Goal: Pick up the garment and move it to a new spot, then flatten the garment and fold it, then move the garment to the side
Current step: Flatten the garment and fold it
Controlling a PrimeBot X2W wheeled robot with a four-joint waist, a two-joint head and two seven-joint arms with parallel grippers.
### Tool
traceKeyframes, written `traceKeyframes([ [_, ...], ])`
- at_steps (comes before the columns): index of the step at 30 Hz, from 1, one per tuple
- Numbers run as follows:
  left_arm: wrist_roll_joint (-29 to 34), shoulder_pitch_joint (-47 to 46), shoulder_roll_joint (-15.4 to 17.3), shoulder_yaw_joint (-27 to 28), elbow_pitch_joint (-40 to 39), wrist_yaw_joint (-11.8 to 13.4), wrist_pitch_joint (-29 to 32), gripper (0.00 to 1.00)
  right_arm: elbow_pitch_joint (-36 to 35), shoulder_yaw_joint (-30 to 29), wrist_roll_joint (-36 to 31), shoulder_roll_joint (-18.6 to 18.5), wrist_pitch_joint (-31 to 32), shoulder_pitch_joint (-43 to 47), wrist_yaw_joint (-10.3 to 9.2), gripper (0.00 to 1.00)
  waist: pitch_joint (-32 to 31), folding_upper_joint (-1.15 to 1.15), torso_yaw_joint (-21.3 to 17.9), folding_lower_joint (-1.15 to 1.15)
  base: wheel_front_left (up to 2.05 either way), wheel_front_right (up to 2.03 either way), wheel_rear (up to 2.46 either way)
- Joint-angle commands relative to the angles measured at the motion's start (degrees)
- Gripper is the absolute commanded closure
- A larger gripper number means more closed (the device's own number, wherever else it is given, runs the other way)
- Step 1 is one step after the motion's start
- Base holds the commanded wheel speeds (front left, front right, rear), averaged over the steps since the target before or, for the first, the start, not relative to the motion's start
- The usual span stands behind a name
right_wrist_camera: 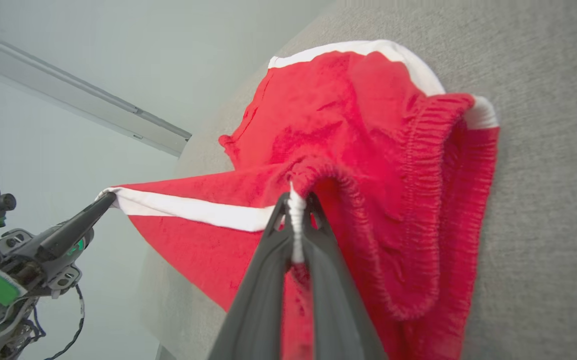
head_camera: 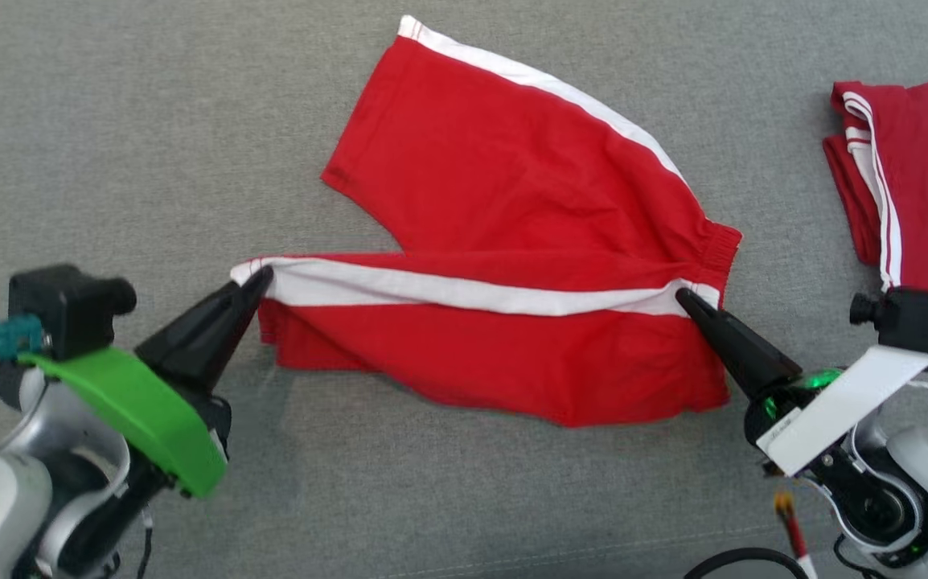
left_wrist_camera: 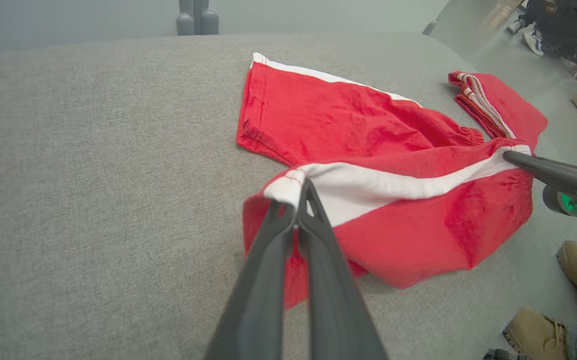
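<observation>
The garment (head_camera: 512,185) is a pair of red shorts with white side stripes, spread on the grey cloth-covered table (head_camera: 110,121). Its near leg is lifted along the white stripe (head_camera: 464,291) and stretched between both grippers. My left gripper (head_camera: 259,280) is shut on the leg's hem corner; in the left wrist view its fingers (left_wrist_camera: 298,200) pinch the white edge of the garment (left_wrist_camera: 358,125). My right gripper (head_camera: 685,297) is shut on the waistband end of the stripe. In the right wrist view the elastic waistband (right_wrist_camera: 418,200) bunches around that gripper (right_wrist_camera: 296,205), and the left gripper (right_wrist_camera: 106,199) holds the far corner.
A second folded red garment (head_camera: 914,177) with white stripes lies at the table's right edge, seen again in the left wrist view (left_wrist_camera: 493,105). A person's tan boots (left_wrist_camera: 538,332) stand on the floor beside the table. Bare grey cloth stretches left and in front.
</observation>
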Motion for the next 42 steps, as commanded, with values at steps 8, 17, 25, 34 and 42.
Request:
traceKeyframes([
  [8,-5.27,-24.99,1.15,-2.38,8.87,-3.75,20.96,1.0,4.65,-0.95,3.91,5.07,2.03,-8.43,0.0,1.0,6.83,0.0,-7.87,0.0,0.0,0.0,0.0],
  [17,-2.76,-41.32,1.82,-5.55,20.39,-5.63,33.59,1.0,5.31,2.66,3.2,9.76,-0.76,-13.07,0.0,1.0,8.33,0.0,-15.34,0.0,0.0,0.0,0.0],
  [25,-0.13,-47.33,0.12,-7.46,28.52,-5.81,36.18,1.0,8.28,4.9,2.63,13.4,-3.62,-17.55,0.0,1.0,9.58,0.0,-18.96,0.0,0.0,0.0,0.0],
  [34,1.27,-50.12,-1.01,-8.17,36.02,-6.19,35.1,1.0,12.59,8.92,0.22,16.58,-5.84,-21.81,0.0,0.95,10.44,0.0,-20.98,0.0,0.0,0.0,0.0],
  [42,1.77,-50.07,-2.93,-8.57,42.36,-7.8,30.81,1.0,17.87,12.9,-6.34,16.68,-8.29,-24.19,0.0,0.0,9.14,0.0,-20.71,0.0,0.0,0.0,0.0],
])
